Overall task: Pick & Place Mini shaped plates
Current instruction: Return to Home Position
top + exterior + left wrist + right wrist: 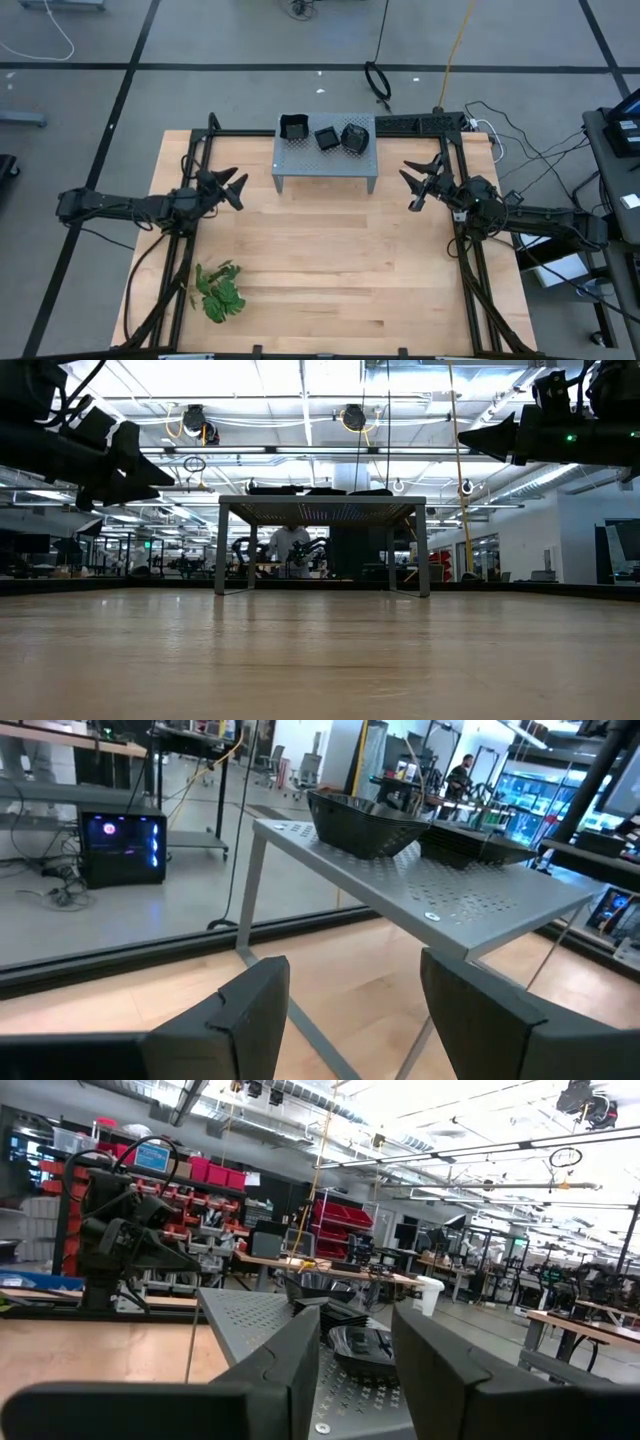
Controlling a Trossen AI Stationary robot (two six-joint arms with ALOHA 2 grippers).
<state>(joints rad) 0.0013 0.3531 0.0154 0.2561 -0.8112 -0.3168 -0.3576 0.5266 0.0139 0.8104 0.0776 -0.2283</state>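
Observation:
Three glossy black mini shaped plates rest on top of the grey perforated metal stand at the table's far side: a square one at its left end, a smaller one in the middle and a rounded one at the right. The left wrist view shows the square plate on the stand's corner; the right wrist view shows the dark plates. My left gripper hovers open left of the stand, clear of the table. My right gripper hovers open right of the stand.
A green leafy sprig lies near the table's near-left corner. Bare wooden table stretches between the arms and in front of the stand. Black frame rails run along both sides of the table, and a black perforated frame piece lies right of the stand.

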